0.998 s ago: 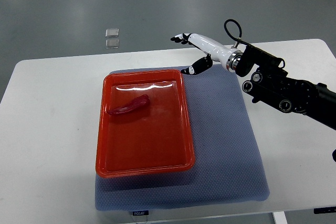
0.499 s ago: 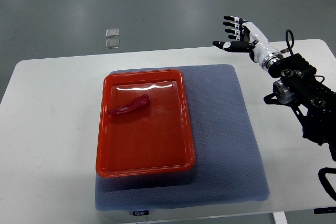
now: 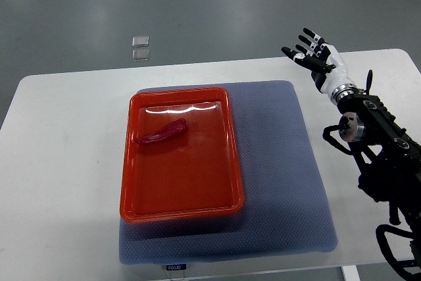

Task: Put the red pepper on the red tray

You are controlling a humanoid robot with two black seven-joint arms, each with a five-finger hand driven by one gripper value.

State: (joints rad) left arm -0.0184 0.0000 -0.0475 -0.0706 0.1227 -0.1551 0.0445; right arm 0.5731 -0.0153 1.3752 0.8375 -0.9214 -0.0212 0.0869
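Already the red pepper point(image 3: 162, 132) lay in the red tray point(image 3: 181, 207) (job done, I judged); my right hand point(image 3: 317, 60) had withdrawn far right, fingers spread, empty.

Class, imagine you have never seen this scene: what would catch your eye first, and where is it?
The bright red tray on the blue mat at the table's centre stands out most, with the red pepper lying in its upper left part. Next comes the right hand, fingers spread, raised at the far right, holding nothing.
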